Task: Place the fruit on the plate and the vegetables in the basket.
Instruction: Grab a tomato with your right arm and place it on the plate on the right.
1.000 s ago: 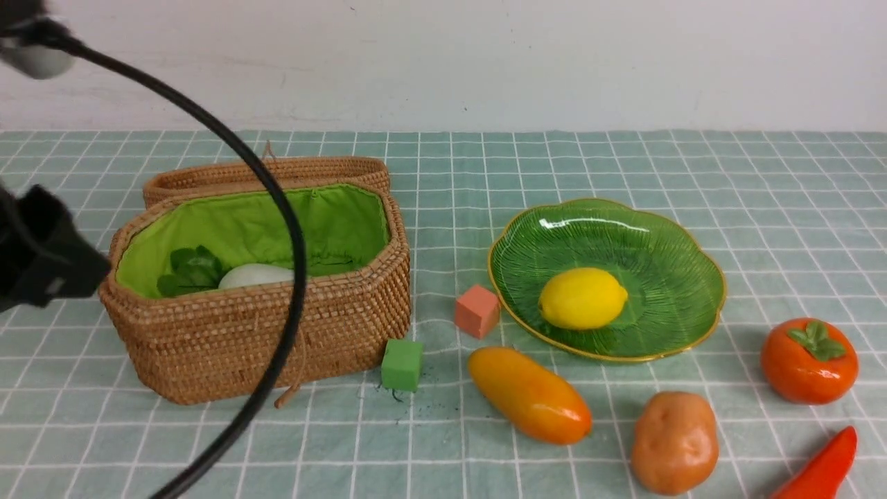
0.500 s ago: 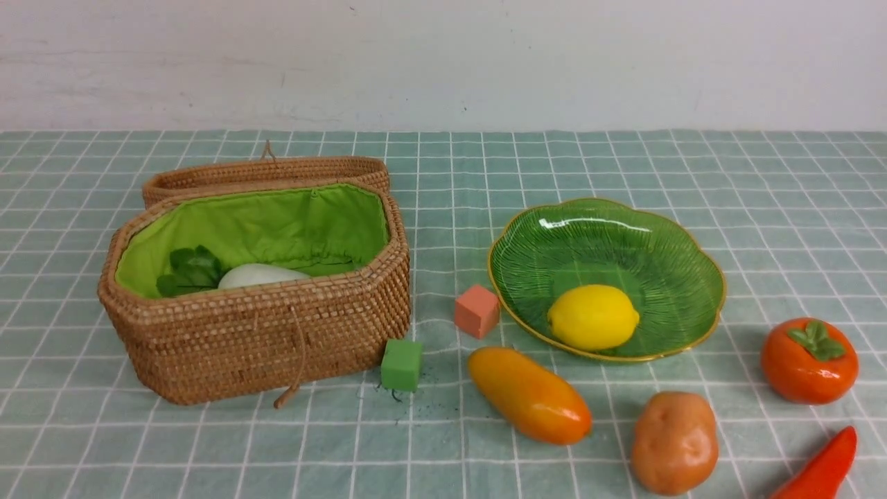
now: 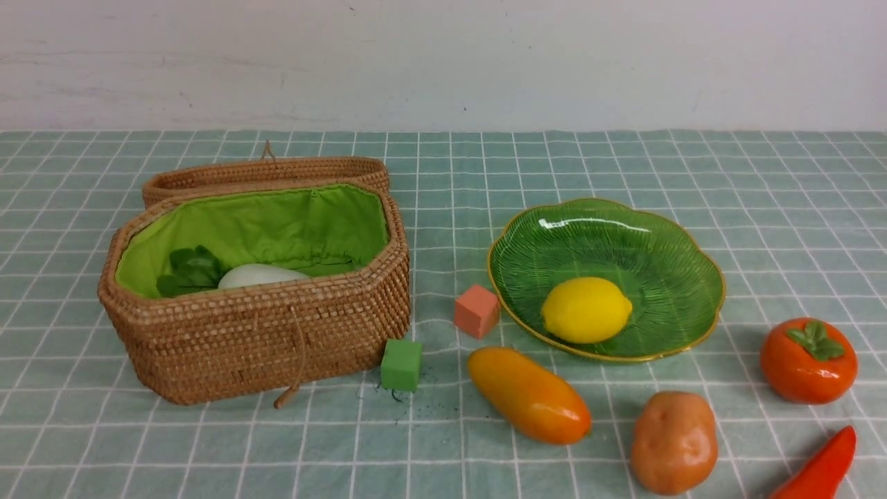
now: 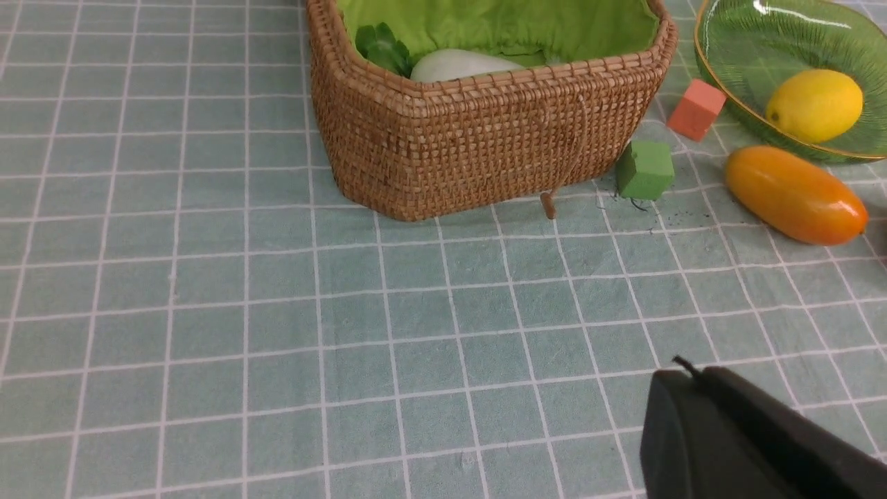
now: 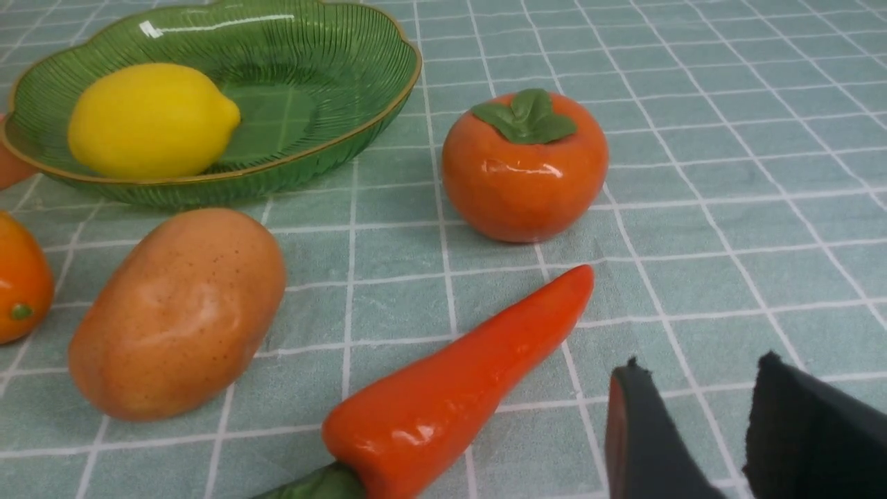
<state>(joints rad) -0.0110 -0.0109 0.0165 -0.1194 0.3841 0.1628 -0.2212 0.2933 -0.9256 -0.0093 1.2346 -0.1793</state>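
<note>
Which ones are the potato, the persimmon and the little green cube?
potato [image 3: 673, 443]: front view, middle of its tan-brown body.
persimmon [image 3: 804, 371]: front view, orange side below the leafy cap.
green cube [image 3: 401, 367]: front view, its front face.

I am observing the glossy yellow lemon [image 3: 586, 310] lying in the ribbed green glass plate [image 3: 624, 229], the white radish [image 3: 260, 275] in the tan wicker basket [image 3: 277, 339].

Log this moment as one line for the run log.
done: lemon on plate, radish in basket | pending: mango, persimmon, potato, pepper on tablecloth | right gripper: open, empty | left gripper: unclear
</note>
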